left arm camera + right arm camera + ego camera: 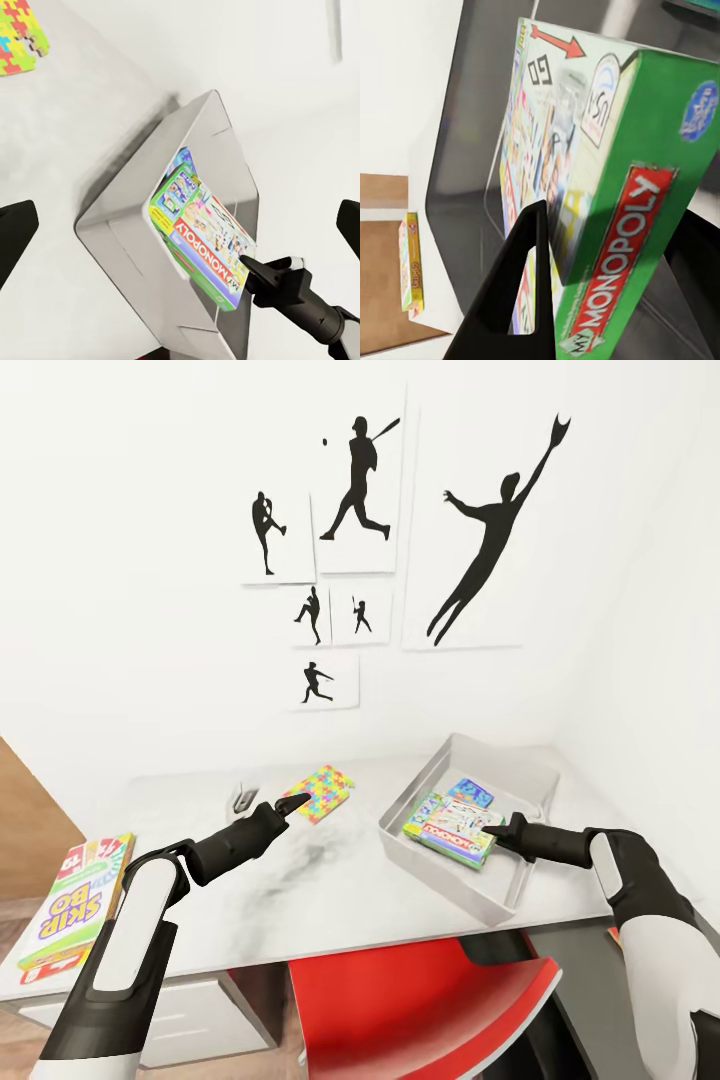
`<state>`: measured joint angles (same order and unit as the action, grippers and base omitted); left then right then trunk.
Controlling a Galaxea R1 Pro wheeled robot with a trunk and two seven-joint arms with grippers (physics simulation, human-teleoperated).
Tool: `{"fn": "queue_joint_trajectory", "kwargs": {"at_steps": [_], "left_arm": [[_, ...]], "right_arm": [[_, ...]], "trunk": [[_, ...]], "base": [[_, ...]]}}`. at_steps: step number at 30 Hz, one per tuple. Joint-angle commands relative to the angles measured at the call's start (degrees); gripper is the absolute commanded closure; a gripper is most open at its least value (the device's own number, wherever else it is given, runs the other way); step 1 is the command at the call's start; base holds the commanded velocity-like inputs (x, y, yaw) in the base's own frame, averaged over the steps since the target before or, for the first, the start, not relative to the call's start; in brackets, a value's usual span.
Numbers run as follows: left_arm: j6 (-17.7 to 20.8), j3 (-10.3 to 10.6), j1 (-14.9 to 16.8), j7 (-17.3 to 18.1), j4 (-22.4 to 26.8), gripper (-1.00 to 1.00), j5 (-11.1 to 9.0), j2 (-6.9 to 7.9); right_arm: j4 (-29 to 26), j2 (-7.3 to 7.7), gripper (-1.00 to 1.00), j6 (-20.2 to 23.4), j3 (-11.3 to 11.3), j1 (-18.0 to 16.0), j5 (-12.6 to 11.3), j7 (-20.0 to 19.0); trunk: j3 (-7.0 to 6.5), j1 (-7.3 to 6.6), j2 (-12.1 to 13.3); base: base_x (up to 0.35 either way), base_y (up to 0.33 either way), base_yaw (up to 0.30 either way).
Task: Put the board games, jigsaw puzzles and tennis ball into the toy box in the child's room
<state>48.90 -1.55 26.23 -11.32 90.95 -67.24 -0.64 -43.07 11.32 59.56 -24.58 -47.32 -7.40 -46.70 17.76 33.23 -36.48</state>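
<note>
- Light grey lidless toy box (440, 765) with sloping sides and rounded rim: stands on the light grey table top (330, 880) at centre right of the head view, near the white wall corner
- White-green flat "Monopoly" game box (452, 830): lies inside the toy box, towards its near left side; in the left wrist view (206, 240) it fills much of the bin's floor
- Small blue flat game box (469, 792): inside the toy box, just behind the Monopoly box, partly tucked beneath it in the left wrist view
- Right gripper (497, 831): black fingers reach into the toy box from the right, clamped on the near right edge of the Monopoly box; the right wrist view shows one finger (514, 289) pressed flat against the printed lid
- Left gripper (296, 802): hovers over the table at frame centre, tips close to the puzzle; fingers spread apart, holding nothing, as its own wrist view shows
- Thin multicolour jigsaw puzzle square (320, 793): flat on the table, left of the toy box and apart from it
- Red-green-yellow "Skip-Bo" game box (72, 905): flat at the table's left end, lower left of frame
- Red chair seat (420, 1000): bottom centre, below the table edge
- Black baseball-player silhouette prints (355, 490): on the white wall, upper centre
</note>
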Motion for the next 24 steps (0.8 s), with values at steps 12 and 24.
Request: {"fn": "queue_joint_trajectory", "kwargs": {"at_steps": [12,24], "left_arm": [[0.32,-0.12,0.05,-0.54,0.09,-1.0,-0.61,-0.05],[0.32,-0.12,0.05,-0.54,0.07,-1.0,-0.61,-0.05]], "right_arm": [[0.01,-0.27,-1.0,0.44,-0.05,-0.05,-0.43,0.12],[0.01,-0.27,-1.0,0.44,-0.03,-0.05,-0.43,0.17]], "trunk": [[0.11,0.02,-0.08],[0.11,0.02,-0.08]], "base": [[0.0,0.0,0.0],[0.0,0.0,0.0]]}}
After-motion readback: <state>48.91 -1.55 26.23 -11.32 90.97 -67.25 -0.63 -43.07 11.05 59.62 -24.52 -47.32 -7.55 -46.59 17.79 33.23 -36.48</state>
